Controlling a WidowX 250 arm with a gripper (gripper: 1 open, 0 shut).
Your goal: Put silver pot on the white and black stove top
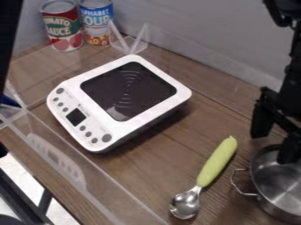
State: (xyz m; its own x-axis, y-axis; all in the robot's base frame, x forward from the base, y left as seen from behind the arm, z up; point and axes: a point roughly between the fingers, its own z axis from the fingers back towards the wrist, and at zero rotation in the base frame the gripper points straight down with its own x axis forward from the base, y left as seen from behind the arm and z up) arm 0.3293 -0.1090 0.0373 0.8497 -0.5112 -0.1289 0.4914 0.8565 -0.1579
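The silver pot (273, 187) sits at the table's near right corner, well apart from the white and black stove top (121, 99). Directly above the pot, the gripper (277, 142) hangs spread wide, holding nothing. A yellow-green-handled scoop (206, 176) lies just left of the pot.

One camera looks down obliquely from near the brown wooden tabletop (212, 101), facing the back wall.

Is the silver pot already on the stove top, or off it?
Off: the silver pot sits on the wooden table, right of the stove top.
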